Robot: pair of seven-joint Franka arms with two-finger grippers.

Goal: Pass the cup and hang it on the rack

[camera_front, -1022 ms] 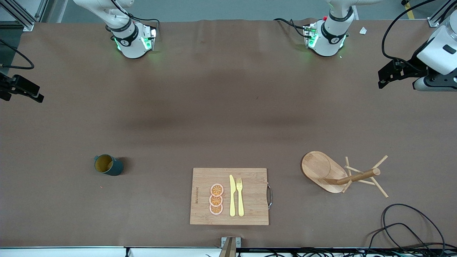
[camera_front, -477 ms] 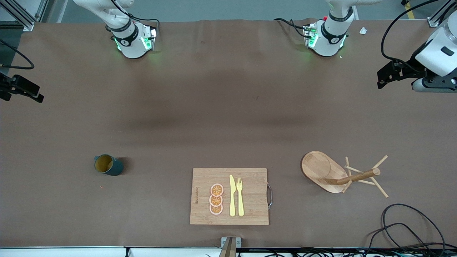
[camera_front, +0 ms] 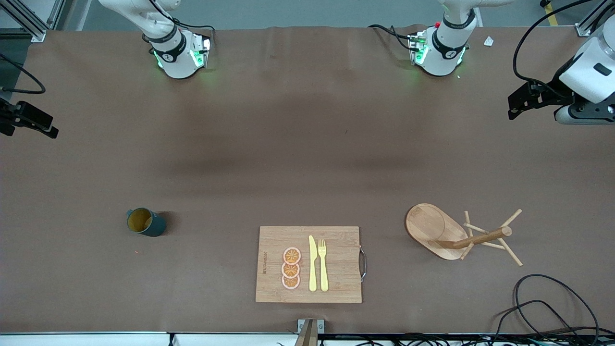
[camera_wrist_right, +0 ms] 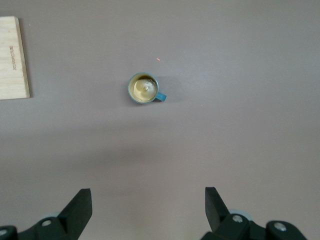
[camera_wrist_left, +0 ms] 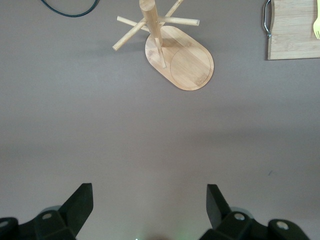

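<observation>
Both my grippers high, spread wide, empty: right gripper over bare table short of the cup; left gripper waits.
Cup upright toward right arm's end, rack well apart. Probably light, rigid, glazed-slick; I'd pinch the rim wall, leaving handle free.

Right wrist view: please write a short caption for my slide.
Open right gripper high over the bare table, the upright teal cup standing alone below, a cutting board corner at the frame's edge.
</observation>
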